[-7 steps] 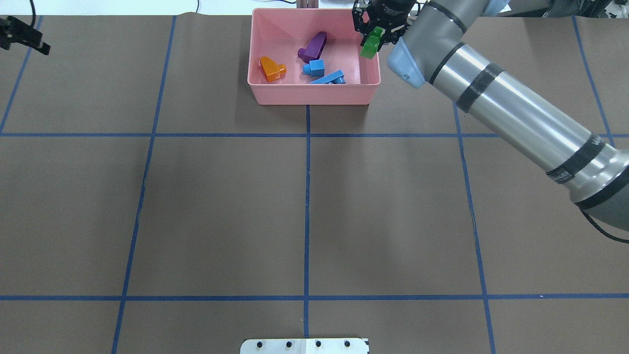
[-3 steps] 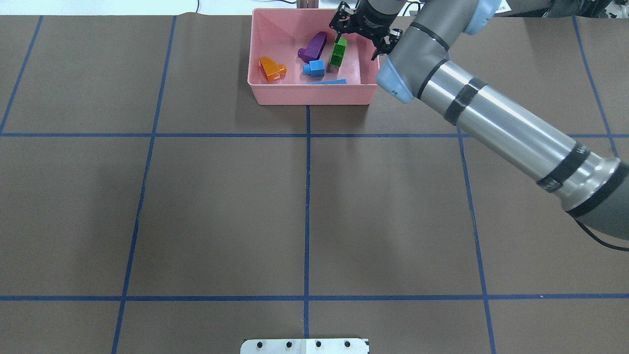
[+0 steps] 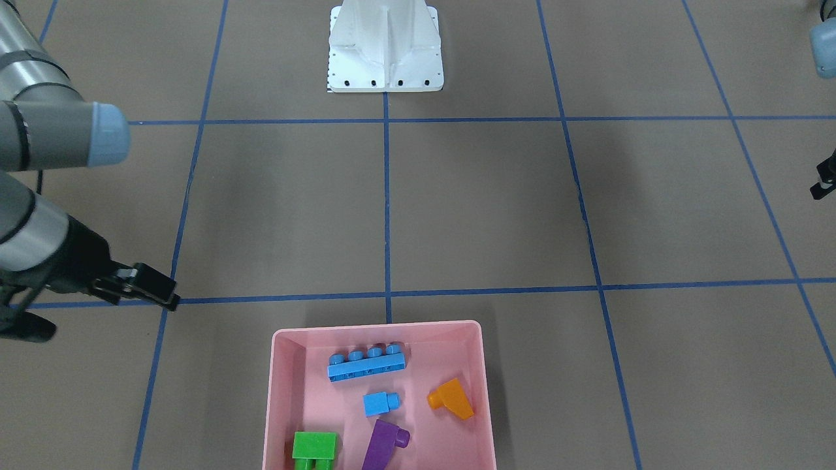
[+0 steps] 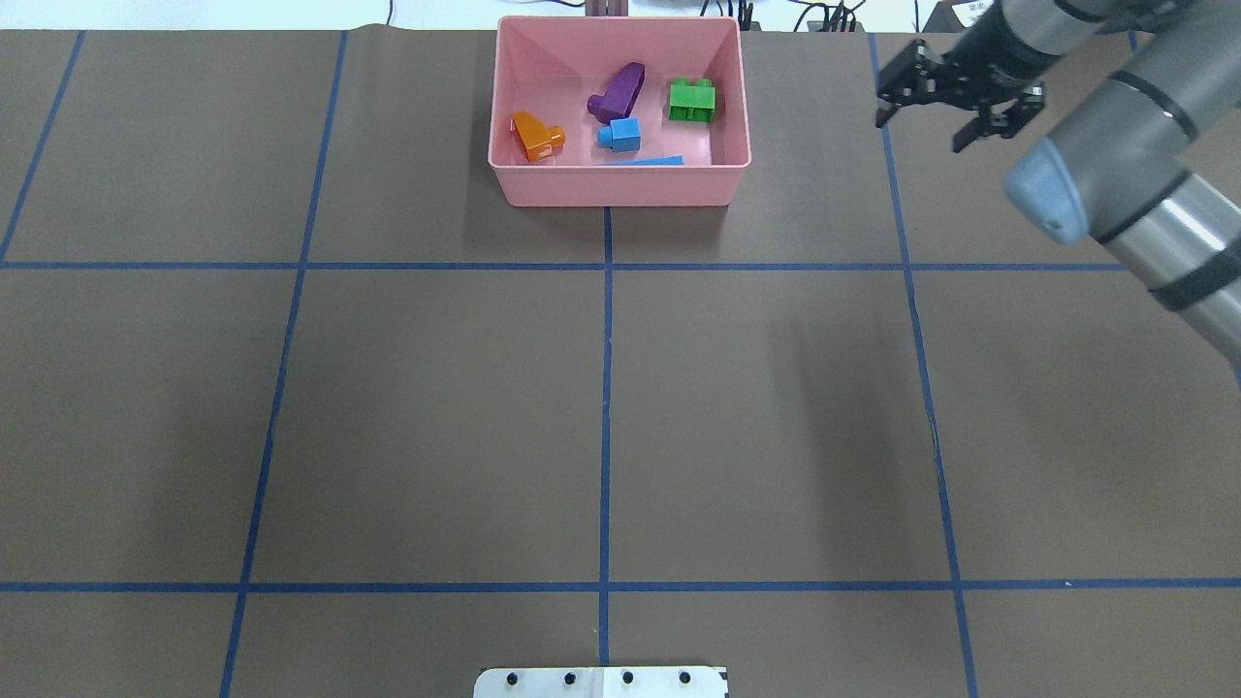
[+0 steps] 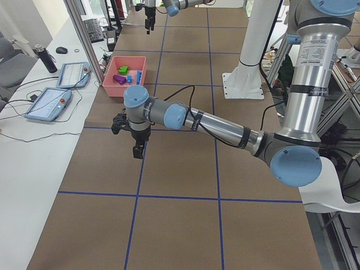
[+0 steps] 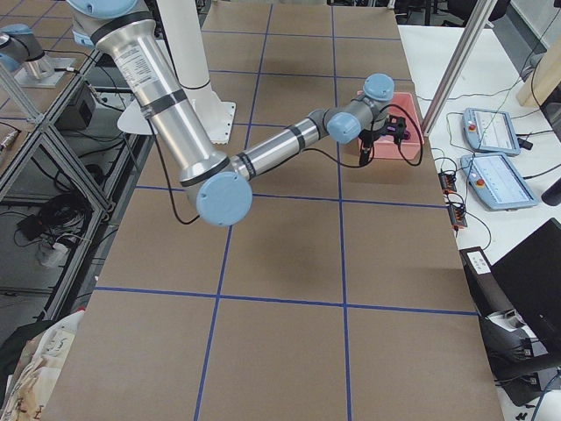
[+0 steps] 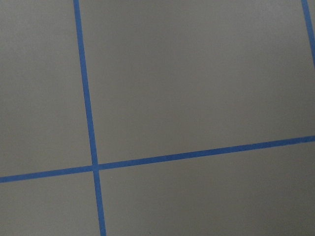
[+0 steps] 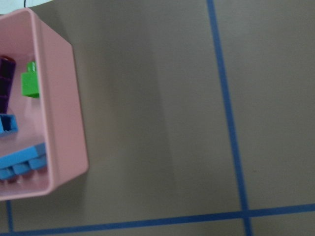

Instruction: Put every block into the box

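The pink box (image 4: 620, 184) stands at the table's far middle. All the blocks lie in it: the orange sloped one (image 4: 536, 136), the purple sloped one (image 4: 619, 93), the small blue cube (image 4: 620, 134), the long blue bar (image 4: 645, 161) and the green brick (image 4: 692, 100). The front-facing view shows the box (image 3: 375, 326) and the green brick (image 3: 314, 448) too. My right gripper (image 4: 921, 131) is open and empty, off the box's right side. My left gripper (image 3: 824, 179) is open, far from the box.
The white robot base plate (image 4: 601, 682) sits at the near edge. Blue tape lines (image 4: 606, 388) grid the brown table cover. Two tablets (image 5: 56, 101) lie on a side table beyond the box end.
My right gripper carried the green brick over the box, let it go, and moved away to the right. The green brick now lies in the box. My left gripper left the overhead view.
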Robot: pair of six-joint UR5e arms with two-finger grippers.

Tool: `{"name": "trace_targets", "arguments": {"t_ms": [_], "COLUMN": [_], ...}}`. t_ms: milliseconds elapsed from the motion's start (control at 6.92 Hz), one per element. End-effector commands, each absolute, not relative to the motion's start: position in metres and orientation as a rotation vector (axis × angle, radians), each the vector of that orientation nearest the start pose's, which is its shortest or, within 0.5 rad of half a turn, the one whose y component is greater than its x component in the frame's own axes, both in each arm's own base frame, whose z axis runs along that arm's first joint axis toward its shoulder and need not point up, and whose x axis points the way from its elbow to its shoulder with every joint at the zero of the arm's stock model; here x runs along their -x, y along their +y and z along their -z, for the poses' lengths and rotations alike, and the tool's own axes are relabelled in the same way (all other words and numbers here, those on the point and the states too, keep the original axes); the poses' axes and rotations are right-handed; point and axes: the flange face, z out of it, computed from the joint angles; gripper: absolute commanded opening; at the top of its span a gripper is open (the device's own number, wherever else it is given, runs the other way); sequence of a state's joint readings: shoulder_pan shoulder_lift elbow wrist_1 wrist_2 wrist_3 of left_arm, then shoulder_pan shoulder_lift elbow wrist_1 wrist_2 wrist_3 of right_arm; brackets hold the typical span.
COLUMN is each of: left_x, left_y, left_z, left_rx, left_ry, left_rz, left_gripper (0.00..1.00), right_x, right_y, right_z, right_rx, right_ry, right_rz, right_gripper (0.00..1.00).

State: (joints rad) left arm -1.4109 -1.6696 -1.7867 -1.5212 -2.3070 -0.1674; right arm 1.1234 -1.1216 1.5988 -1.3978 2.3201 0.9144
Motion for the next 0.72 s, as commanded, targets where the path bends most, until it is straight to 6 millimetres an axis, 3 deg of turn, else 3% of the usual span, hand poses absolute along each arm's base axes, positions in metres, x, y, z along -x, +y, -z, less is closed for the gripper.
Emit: {"name": "trace_targets", "arguments": {"t_ms": [0, 145, 289, 434, 578], "left_x": [-0.014, 0.006, 0.010, 0.012, 0.014], "left_y": [-0.511, -0.496, -0.482, -0.478, -0.474], "left_z": [-0.531, -0.546, -0.559, -0.563, -0.564], "left_rx": [-0.101, -0.089, -0.083, -0.096, -0.096], "left_ry": [0.761, 0.778, 0.809, 0.804, 0.791], "left_rz": [-0.082, -0.049, -0.088, -0.127, -0.124], "left_gripper": [1.00, 1.00, 1.00, 1.00, 1.00], "right_x": [0.110, 0.059, 0.015, -0.013, -0.041], "right_y": [-0.535, -0.497, -0.465, -0.445, -0.433], "right_z": [-0.477, -0.536, -0.578, -0.601, -0.609], "right_rx": [-0.076, -0.086, -0.100, -0.106, -0.117], "right_ry": [-0.850, -0.807, -0.781, -0.771, -0.765], "right_rz": [-0.024, 0.049, 0.105, 0.110, 0.062], "right_gripper": [1.00, 1.00, 1.00, 1.00, 1.00]}}
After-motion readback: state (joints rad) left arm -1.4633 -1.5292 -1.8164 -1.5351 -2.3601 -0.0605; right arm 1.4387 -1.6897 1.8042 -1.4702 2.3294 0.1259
